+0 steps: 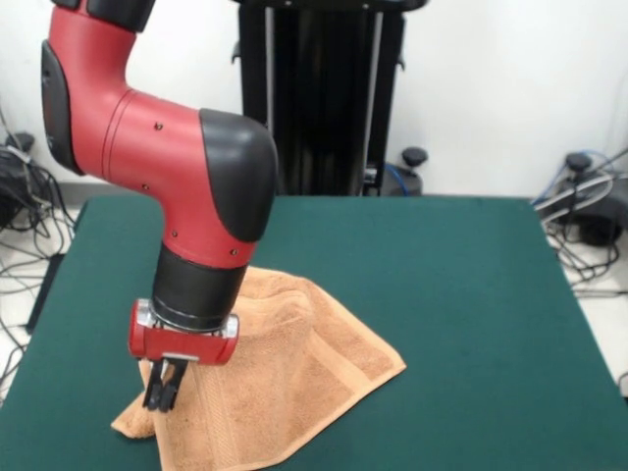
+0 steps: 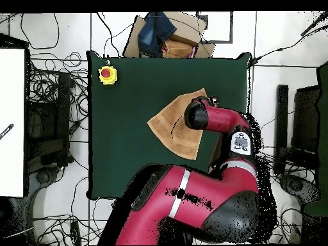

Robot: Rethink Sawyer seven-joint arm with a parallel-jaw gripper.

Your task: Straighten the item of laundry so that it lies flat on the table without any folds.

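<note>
Dark green worktop [image 1: 461, 294], white walls behind, cables on the floor. Tan towel [image 1: 294, 373] rumpled near one edge, raised in a ridge. Hand [image 1: 162, 390] clenched on the towel's corner. Yellow box with red button [image 2: 107, 75] at a corner. No readable writing.

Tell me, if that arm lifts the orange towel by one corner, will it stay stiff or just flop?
Probably flop: the towel already drapes in soft folds and ridges on the table. Its looped terry surface suggests it won't slip easily from the fingers. It likely drags rather than slides when pushed, bunching against the felt-like top.
</note>
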